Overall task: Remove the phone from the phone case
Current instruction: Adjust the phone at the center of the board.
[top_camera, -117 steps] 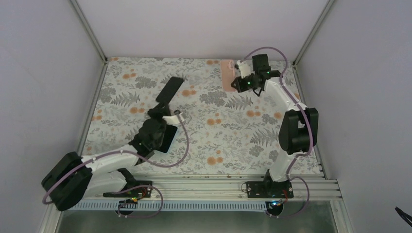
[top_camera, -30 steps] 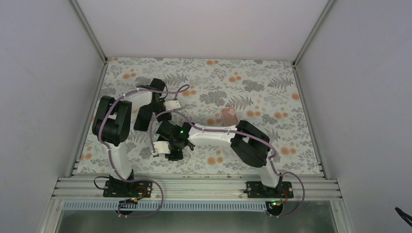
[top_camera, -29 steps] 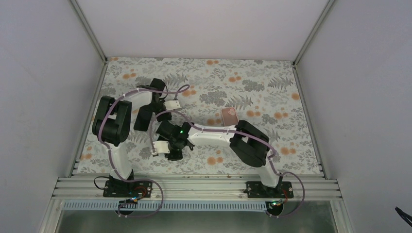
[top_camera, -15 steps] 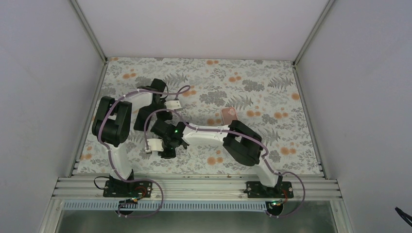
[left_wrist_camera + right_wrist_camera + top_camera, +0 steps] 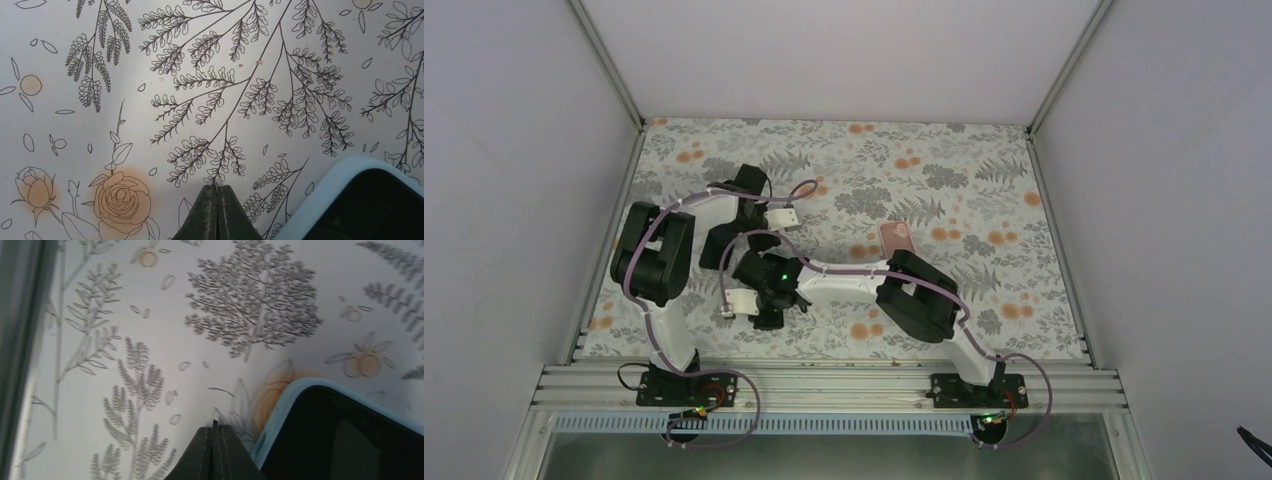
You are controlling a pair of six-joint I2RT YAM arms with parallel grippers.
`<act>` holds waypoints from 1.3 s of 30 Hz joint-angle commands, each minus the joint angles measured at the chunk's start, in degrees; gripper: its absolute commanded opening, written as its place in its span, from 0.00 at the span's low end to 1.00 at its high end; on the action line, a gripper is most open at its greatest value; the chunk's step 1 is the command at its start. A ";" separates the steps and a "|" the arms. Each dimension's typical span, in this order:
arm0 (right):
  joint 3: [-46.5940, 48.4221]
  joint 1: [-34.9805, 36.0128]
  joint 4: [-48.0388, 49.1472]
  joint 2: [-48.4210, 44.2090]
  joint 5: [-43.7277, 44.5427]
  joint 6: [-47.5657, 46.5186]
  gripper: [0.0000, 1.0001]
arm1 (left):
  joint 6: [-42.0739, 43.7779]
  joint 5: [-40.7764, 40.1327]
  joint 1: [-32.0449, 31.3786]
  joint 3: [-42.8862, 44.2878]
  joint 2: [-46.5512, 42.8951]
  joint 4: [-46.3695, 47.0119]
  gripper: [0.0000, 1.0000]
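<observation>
The phone is black and sits in a light blue case. One corner shows at the lower right of the left wrist view (image 5: 370, 200), and another at the lower right of the right wrist view (image 5: 345, 435). In the top view the crossed arms hide it. My left gripper (image 5: 218, 188) is shut and empty, its tips on the cloth just left of the case corner. My right gripper (image 5: 215, 428) is shut, tips close beside the case's left edge. In the top view the left gripper (image 5: 712, 252) and right gripper (image 5: 767, 318) are at mid-left.
A pink phone-shaped item (image 5: 896, 238) lies on the flowered tablecloth (image 5: 984, 200), right of centre. The right arm (image 5: 864, 275) stretches across the middle to the left. A grey frame rail (image 5: 20, 340) runs along the left of the right wrist view.
The right arm has swung further left and its gripper has slid left over the cloth. The left arm has moved well down. The pink item has not moved in the last second.
</observation>
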 commanded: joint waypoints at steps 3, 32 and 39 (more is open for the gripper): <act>-6.06 -3.32 3.27 -5.45 8.10 -0.96 0.03 | 1.88 -6.60 -0.51 -5.68 3.71 -3.57 0.02; -23.67 -22.92 8.88 -19.23 9.94 -11.42 0.03 | -1.63 -3.92 -4.50 -15.55 -3.97 -7.78 0.02; -24.70 -24.37 3.72 -25.84 5.72 -15.73 0.21 | -4.33 -4.46 -1.52 -13.39 -5.60 -4.58 0.06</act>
